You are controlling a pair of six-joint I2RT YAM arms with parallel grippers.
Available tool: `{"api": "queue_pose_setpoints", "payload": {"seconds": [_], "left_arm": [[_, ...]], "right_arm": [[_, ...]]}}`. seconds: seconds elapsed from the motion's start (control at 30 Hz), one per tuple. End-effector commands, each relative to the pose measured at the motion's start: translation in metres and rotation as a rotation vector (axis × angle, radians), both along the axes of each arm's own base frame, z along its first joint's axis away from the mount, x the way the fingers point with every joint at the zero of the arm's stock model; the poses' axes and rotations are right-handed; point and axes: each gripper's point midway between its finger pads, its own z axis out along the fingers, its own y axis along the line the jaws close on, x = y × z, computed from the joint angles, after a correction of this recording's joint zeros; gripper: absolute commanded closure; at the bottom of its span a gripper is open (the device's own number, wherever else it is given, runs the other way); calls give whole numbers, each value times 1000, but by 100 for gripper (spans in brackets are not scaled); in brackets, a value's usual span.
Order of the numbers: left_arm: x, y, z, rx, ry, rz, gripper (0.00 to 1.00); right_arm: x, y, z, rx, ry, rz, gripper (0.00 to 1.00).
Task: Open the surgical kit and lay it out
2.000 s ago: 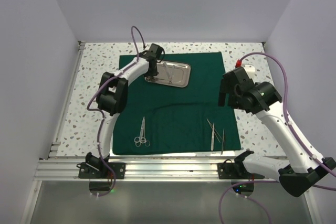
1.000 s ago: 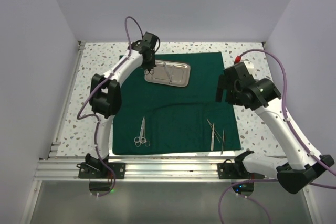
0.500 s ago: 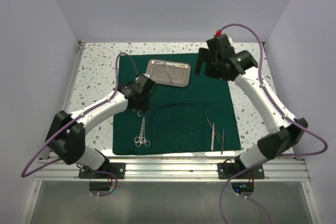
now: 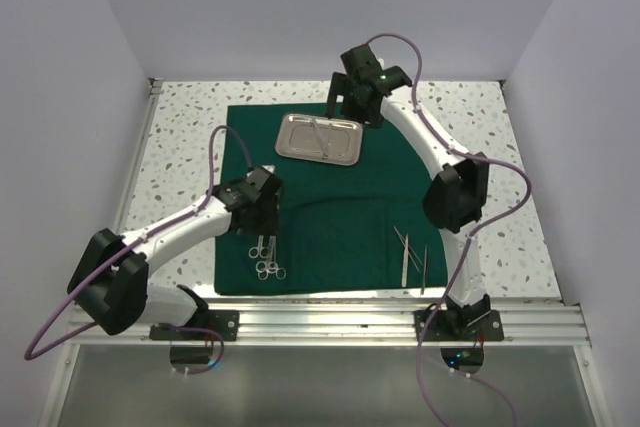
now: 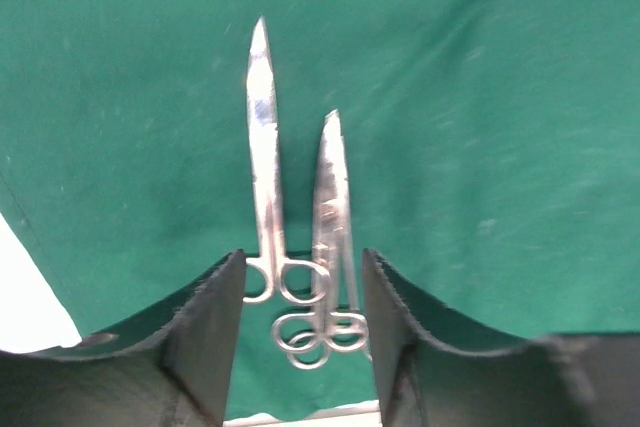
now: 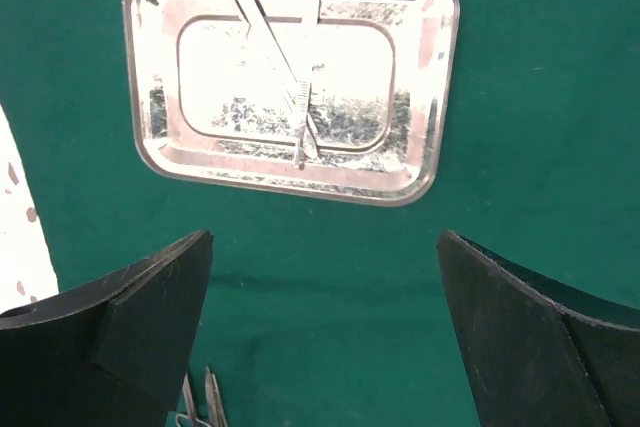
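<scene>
Right gripper (image 6: 325, 239), jaws spread wide and empty, hangs over the dark green cloth (image 6: 520, 197) just short of the steel tray (image 6: 432, 67), which lies straight ahead near the cloth's far edge. The slim instrument (image 6: 285, 72) in the tray slants away from the fingers, so the jaws' closing line crosses its long axis. Left gripper (image 5: 302, 262), fingers parted and holding nothing, stands well apart over the two scissors (image 5: 265, 167) at the cloth's front left, so the right arm is nearer; the tray's raised rim hems the instrument in, while bare cloth lies open between scissors and tweezers (image 4: 410, 252).
</scene>
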Motion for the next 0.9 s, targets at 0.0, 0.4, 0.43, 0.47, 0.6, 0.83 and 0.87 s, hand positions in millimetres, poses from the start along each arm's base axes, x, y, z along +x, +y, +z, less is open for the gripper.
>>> {"api": "queue_pose_setpoints", "payload": {"seconds": [0.0,0.4,0.43,0.47,0.6,0.83,0.87], "left_arm": [[29,-24,44,-84,-114,-53,45],[107,-61,100,-127,-162,-41,50],[106,-62,101,-138,-159,-42,50],[107,-59,100,-136,-160,-39,50],[99,-41,87,-107,-125,-17,52],[86,-19,78,-125,-112,45,55],[85,-17,81,-125,-119,48,56]], "right_arm": [[19,18,12,80,-50,-11,2],[46,47,-66,17,8,-1,19],[46,48,-82,2,33,-1,20],[45,49,-90,-8,45,0,20],[38,57,-117,-41,84,7,25],[26,63,-148,-87,138,12,41],[23,63,-154,-93,149,10,44]]}}
